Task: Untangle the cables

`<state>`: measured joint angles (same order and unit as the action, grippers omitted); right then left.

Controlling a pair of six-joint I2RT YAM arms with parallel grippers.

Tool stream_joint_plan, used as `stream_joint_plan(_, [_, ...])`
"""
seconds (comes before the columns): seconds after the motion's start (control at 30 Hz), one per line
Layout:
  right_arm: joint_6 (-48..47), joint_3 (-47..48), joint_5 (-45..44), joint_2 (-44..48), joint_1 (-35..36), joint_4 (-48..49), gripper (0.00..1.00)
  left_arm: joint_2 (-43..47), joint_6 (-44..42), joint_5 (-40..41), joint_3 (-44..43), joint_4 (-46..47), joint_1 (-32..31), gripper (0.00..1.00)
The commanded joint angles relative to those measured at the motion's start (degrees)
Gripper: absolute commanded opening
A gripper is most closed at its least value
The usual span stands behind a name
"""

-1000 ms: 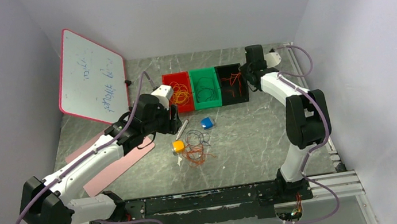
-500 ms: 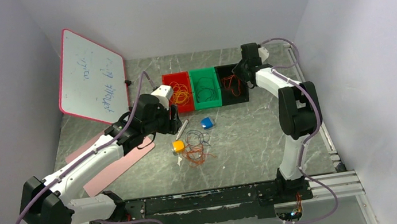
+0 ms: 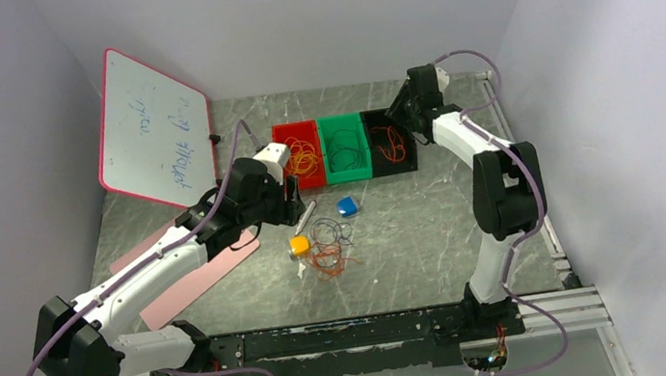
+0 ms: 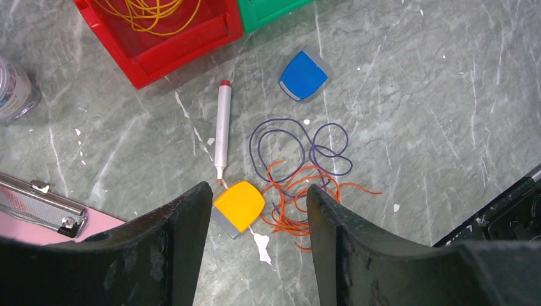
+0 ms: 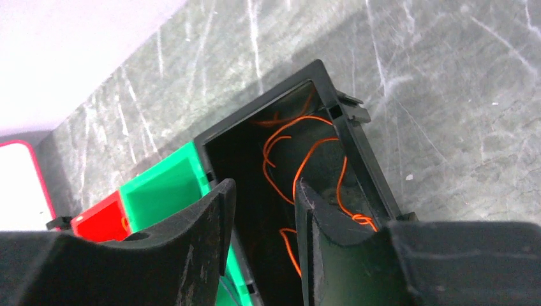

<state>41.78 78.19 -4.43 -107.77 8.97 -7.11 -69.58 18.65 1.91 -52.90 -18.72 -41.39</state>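
A: Three bins in a row at the far side of the tabletop (image 3: 422, 225): red bin (image 3: 294, 131) left, green bin (image 3: 341, 124) middle, black bin (image 3: 395, 168) right, side by side. Cables?
B: Spread out. A loose tangle of cables (image 4: 300, 185) lies on the tabletop near of the bins, purple loops (image 4: 300, 150) crossed with orange strands (image 4: 290, 210). Yellow loops (image 4: 150, 13) sit in the red bin, dark loops (image 3: 346, 157) in the green bin, orange loops (image 5: 300, 166) in the black bin.
A: Left jaws?
B: Apart, nothing between them, hanging over the tabletop above a small yellow piece (image 4: 238, 205). That piece is just left of the tangle. A marker (image 4: 221, 131) lies just far of it. A small blue piece (image 4: 303, 75) is right of the marker, between tangle and bins.
A: Right jaws?
B: Apart too, narrow gap, nothing clamped, above the black bin's far right side. The orange loops show down in the bin past the gap.
A: Rest?
B: Whiteboard (image 3: 151, 129) leaning at far left, pink clipboard (image 3: 200, 281) on the tabletop under the left arm (image 3: 155, 270).
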Motion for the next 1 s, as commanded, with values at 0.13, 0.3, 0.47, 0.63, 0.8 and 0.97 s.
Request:
stream_joint_plan(0.13, [-9.9, -1.9, 6.0, 8.0, -0.1, 0.5, 0.43, 0.5, 0.4, 0.0, -0.1, 0.0, 0.3, 0.62])
stream_joint_plan(0.3, [-14.3, -9.2, 12.5, 15.2, 0.3, 1.7, 0.43, -0.2, 1.8, -0.2, 0.8, -0.5, 0.4, 0.61])
stream_joint_plan(0.47, [-17.2, -12.0, 12.5, 21.0, 4.2, -4.1, 0.44, -2.8, 4.5, -3.3, 1.0, -0.4, 0.3, 0.60])
stream_joint_plan(0.63, [-19.7, -17.4, 10.7, 26.1, 13.1, -9.0, 0.48, -4.7, 6.7, -7.3, 2.8, 2.4, 0.3, 0.58])
stream_joint_plan(0.8, [-18.1, -26.3, 13.0, 29.9, 22.1, -7.1, 0.59, -6.7, 8.7, -7.8, 5.7, 4.8, -0.9, 0.55])
stream_joint_plan(0.97, [-18.2, -34.7, 19.5, 32.5, 24.5, -2.2, 0.60, -8.7, 10.4, -6.4, 7.7, 6.7, -3.5, 0.55])
